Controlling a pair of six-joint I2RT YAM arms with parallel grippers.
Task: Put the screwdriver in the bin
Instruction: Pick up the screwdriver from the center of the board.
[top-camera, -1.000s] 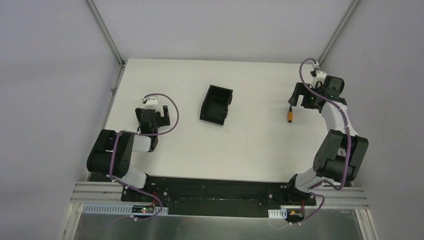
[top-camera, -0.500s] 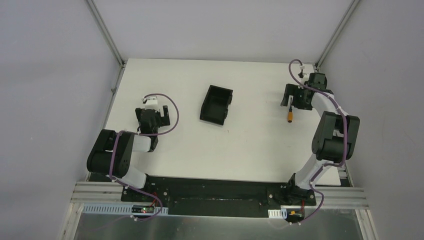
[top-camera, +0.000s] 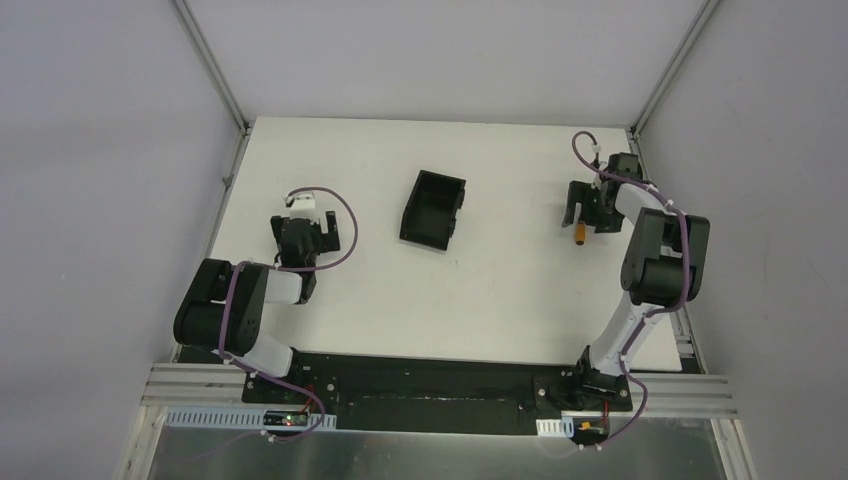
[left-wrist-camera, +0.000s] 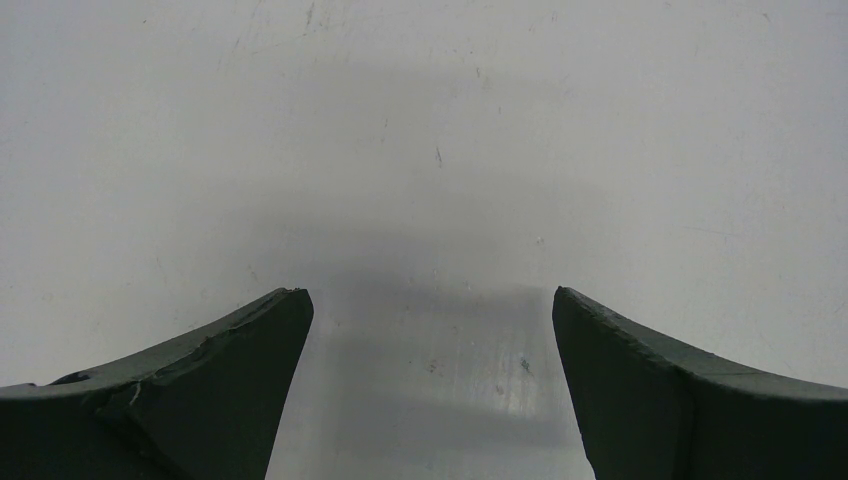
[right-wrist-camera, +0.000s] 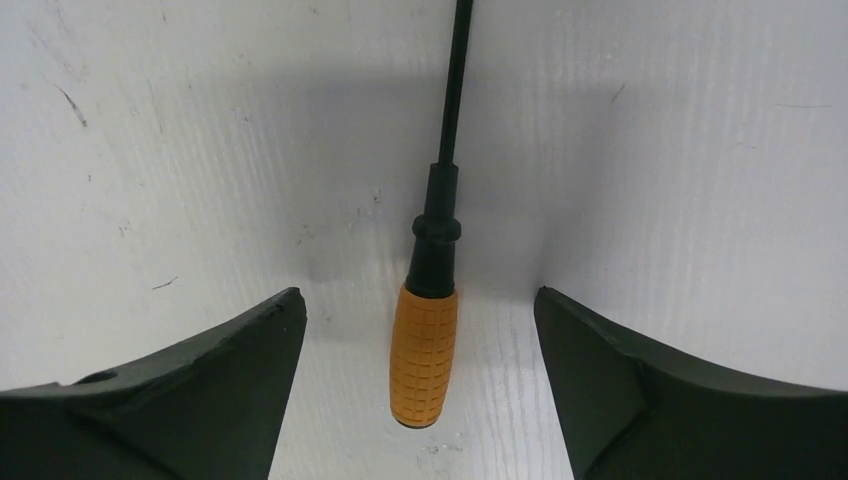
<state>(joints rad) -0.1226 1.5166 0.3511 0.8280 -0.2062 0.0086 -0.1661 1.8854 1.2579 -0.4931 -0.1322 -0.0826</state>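
The screwdriver (right-wrist-camera: 426, 350) lies flat on the white table, orange grid-patterned handle near the camera, thin black shaft running away. My right gripper (right-wrist-camera: 420, 300) is open and low over it, one finger on each side of the handle, neither touching. From above, only the orange handle end (top-camera: 581, 240) shows below the right gripper (top-camera: 583, 212). The black bin (top-camera: 433, 209) stands at the table's middle, well left of the screwdriver. My left gripper (left-wrist-camera: 430, 300) is open over bare table, also seen as the left gripper (top-camera: 297, 237) at the left side.
The white table (top-camera: 500, 290) ends at grey walls on the left, back and right. The right arm's elbow (top-camera: 665, 255) stands close to the right wall. A black base rail (top-camera: 420, 385) runs along the near edge.
The right gripper has moved left and down onto the screwdriver, now straddling its handle, and its fingers have drawn in slightly. The left arm, bin and screwdriver have not moved.
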